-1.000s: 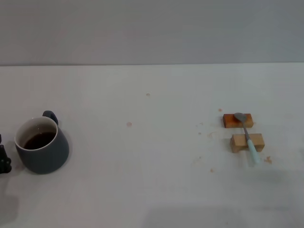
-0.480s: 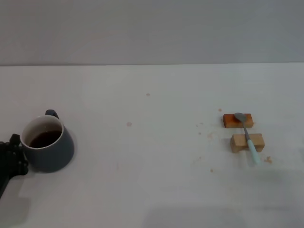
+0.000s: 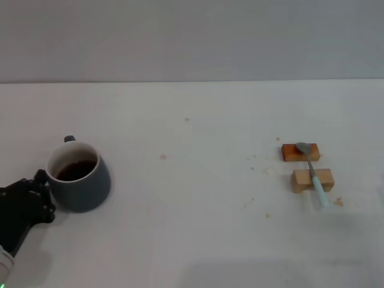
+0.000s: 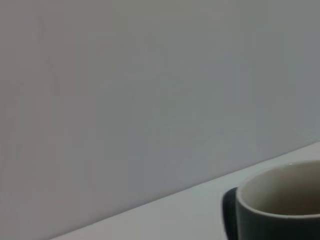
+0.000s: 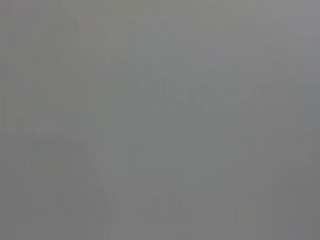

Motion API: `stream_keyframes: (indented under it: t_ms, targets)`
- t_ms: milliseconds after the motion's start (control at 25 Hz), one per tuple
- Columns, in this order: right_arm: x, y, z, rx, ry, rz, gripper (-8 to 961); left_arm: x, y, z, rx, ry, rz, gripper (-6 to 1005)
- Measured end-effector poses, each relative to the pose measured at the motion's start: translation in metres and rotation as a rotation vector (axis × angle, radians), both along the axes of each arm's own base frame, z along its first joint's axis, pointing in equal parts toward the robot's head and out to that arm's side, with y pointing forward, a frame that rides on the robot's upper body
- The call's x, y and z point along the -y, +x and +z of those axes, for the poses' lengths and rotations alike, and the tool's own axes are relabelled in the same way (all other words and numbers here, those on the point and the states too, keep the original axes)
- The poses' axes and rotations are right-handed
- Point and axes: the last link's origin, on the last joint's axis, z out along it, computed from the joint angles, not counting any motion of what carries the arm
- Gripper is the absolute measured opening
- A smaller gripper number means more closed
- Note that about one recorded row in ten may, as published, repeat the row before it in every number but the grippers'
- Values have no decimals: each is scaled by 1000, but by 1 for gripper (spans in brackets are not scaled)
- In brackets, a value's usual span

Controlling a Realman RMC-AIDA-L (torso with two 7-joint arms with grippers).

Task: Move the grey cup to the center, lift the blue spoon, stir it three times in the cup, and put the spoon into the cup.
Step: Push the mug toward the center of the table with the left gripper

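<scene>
Cup (image 3: 78, 178) has slid a bit toward the spoon (image 3: 312, 169) since a second ago, left gripper (image 3: 33, 198) tucked right against its far side from the spoon. Can't tell how its pincer is set. Spoon sits across two wood blocks (image 3: 312, 180), well apart from the cup. I'd keep the push low and slow so the coffee doesn't slosh. Right gripper isn't visible.

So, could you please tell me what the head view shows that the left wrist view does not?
Only the head view shows the blue spoon lying across two wooden blocks, the dark liquid in the cup, and the left pincer against the cup's side. Only the left wrist view offers a close side-on look at the rim. Both share the grey cup, its handle and the white table.
</scene>
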Motion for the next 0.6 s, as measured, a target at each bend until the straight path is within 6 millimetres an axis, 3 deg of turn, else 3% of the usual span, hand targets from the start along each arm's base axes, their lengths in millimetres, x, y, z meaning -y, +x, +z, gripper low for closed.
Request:
stream_keyframes:
  t_ms: [240,600]
  targets:
    - [0,0,0,-1,-1,-1,747,2,4,-6,-25,-32,-29,-2]
    - [-1,0,0,-1,-1,1,747,-2,-2,2,-48,2,-2,-2]
